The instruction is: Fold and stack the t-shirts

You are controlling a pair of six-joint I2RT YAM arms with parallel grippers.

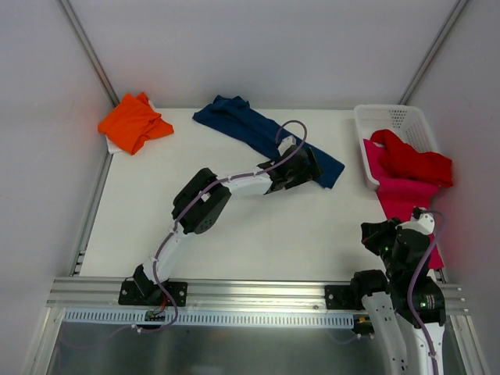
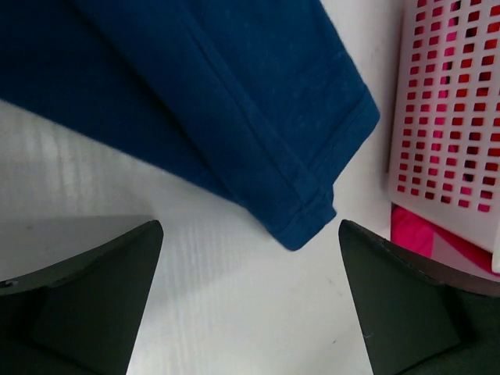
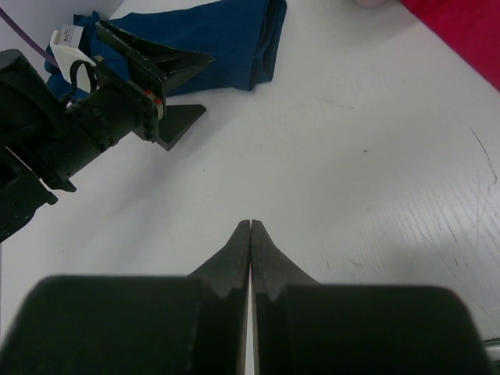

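Poised at the end of the navy blue t-shirt (image 1: 250, 129) with the left gripper (image 2: 250, 297) spread wide, gripping nothing.
Stretched in a rumpled band across the far middle of the table (image 1: 234, 234), hemmed corner just ahead of the fingers. With the right gripper (image 3: 251, 226) pressed together, empty, at front right. With the orange t-shirt (image 1: 133, 123) bunched far left, the red t-shirt (image 1: 410, 156) and magenta-pink t-shirt (image 1: 394, 191) spilling from the white basket (image 1: 398, 117).

Place: robotics lab cell
Walls: plain white panels (image 1: 258, 47) enclosing the table (image 1: 258, 242)
Mount: aluminium rail (image 1: 258, 291) carrying a robot arm (image 1: 201, 205)
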